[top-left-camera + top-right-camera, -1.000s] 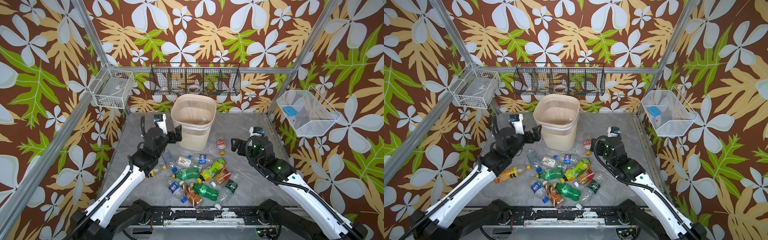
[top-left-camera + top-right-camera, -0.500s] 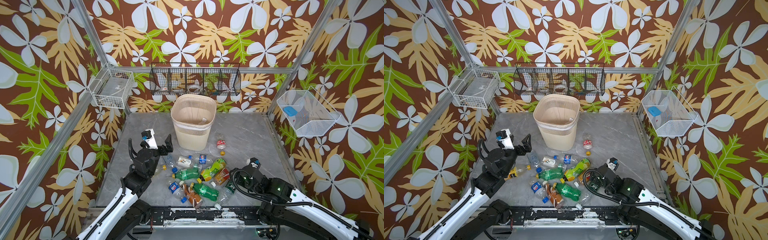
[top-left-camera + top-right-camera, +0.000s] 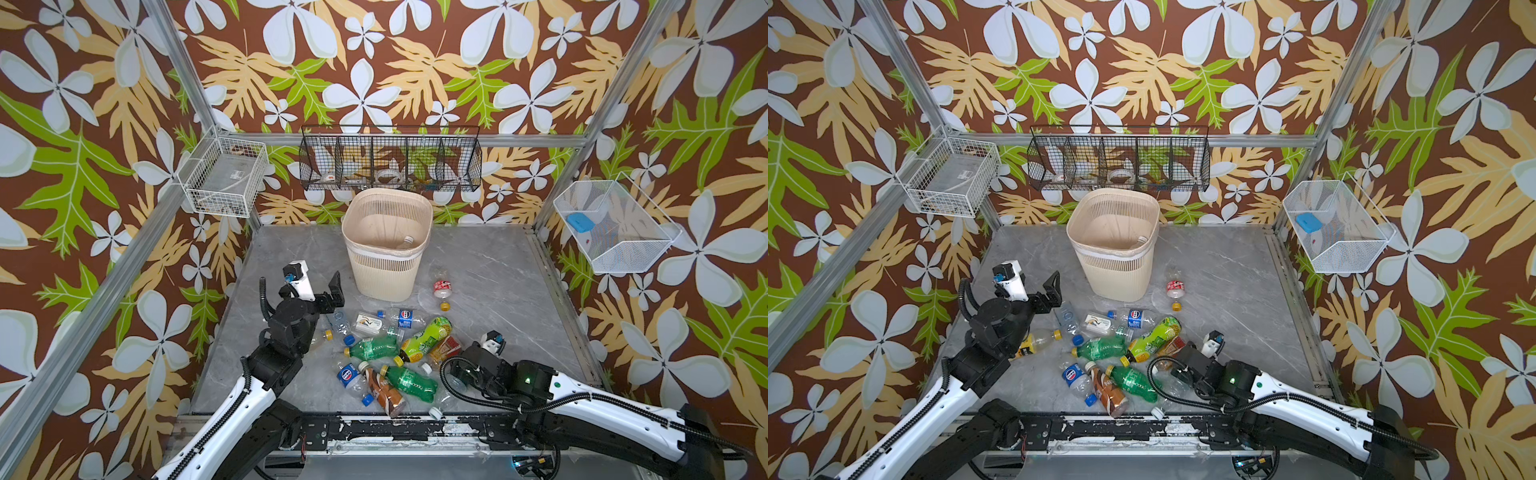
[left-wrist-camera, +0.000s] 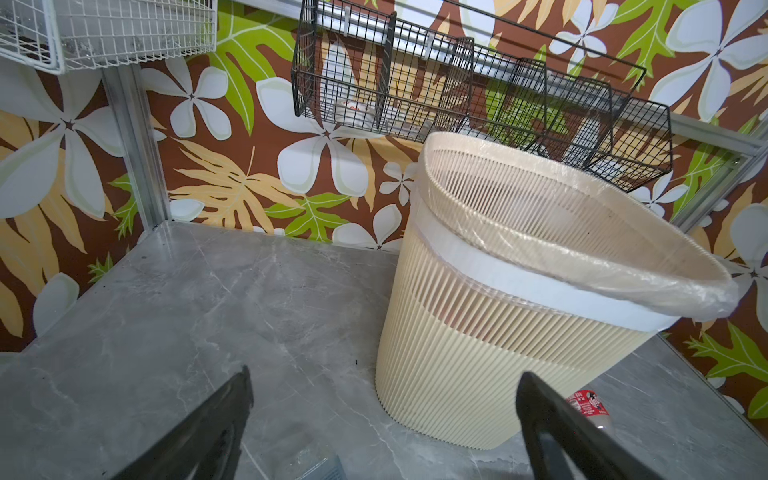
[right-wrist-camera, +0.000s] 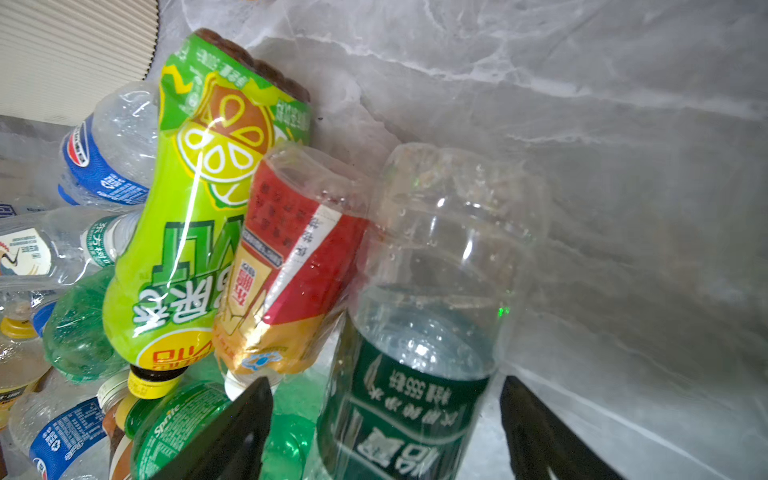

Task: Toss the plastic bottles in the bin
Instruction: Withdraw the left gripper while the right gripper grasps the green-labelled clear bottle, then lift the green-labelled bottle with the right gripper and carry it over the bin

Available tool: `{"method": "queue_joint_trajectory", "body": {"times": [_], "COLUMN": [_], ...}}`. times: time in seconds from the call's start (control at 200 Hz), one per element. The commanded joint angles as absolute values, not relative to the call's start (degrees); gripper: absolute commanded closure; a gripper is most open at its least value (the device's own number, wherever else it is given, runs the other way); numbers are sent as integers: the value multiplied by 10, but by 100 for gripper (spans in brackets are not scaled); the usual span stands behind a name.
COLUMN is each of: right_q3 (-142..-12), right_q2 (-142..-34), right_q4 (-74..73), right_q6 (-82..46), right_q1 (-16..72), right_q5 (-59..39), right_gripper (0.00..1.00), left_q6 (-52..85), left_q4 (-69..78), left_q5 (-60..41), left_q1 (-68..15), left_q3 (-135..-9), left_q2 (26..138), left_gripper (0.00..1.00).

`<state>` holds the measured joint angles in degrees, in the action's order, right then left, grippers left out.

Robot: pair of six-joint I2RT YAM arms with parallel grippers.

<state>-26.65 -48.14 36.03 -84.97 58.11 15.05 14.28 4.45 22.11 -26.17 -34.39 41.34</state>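
Note:
The beige slotted bin point(image 3: 386, 266) point(image 3: 1113, 266) point(image 4: 498, 332) stands at the back middle, with a white-capped bottle point(image 3: 408, 240) inside. Several plastic bottles point(image 3: 395, 353) point(image 3: 1121, 357) lie piled in front of it; a red-labelled one point(image 3: 441, 287) lies apart by the bin. My left gripper point(image 3: 322, 293) point(image 4: 384, 407) hangs open and empty left of the bin. My right gripper point(image 5: 384, 407) sits low at the pile's near right, its wrist point(image 3: 469, 365) hiding it from above. Its jaws stand open either side of a clear bottle with a dark green label point(image 5: 415, 332).
A black wire rack point(image 3: 390, 164) hangs on the back wall above the bin. White wire baskets point(image 3: 224, 178) point(image 3: 615, 226) hang on the side walls. Metal frame posts mark the corners, and a black rail point(image 3: 395, 428) runs along the front edge.
Both arms drew back from the bin. The right gripper dropped to the pile's near right and its jaws are narrowing round the green-labelled bottle. The left gripper stayed open.

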Motion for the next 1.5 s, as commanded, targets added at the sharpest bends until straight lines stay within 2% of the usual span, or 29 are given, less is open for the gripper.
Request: {"method": "queue_joint_trajectory", "body": {"times": [0.0, 0.3, 0.631, 0.966, 1.226, 1.491], "right_q3": [-250, -237, -230, -259, -398, -620], "right_q2": [-483, -509, -507, -454, -435, -546], "right_q4": [329, 312, 312, 375, 454, 371], "right_q6": [-868, -872, -880, -834, -687, -426], "right_q1": [582, 581, 578, 533, 458, 408], "right_q5": [157, 175, 215, 251, 335, 379], "right_gripper": [19, 24, 41, 45, 44, 44], "left_q6": [127, 120, 118, 117, 115, 115], "left_q4": [30, 32, 26, 23, 20, 17], "left_q5": [241, 258, 266, 272, 278, 285], "left_q1": [-261, -262, -262, -261, -261, -261], "left_q3": [-348, -342, -344, -346, -348, -348], "left_q2": [412, 411, 426, 435, 437, 439], "left_gripper": [0, 0, 0, 0, 0, 0]}}
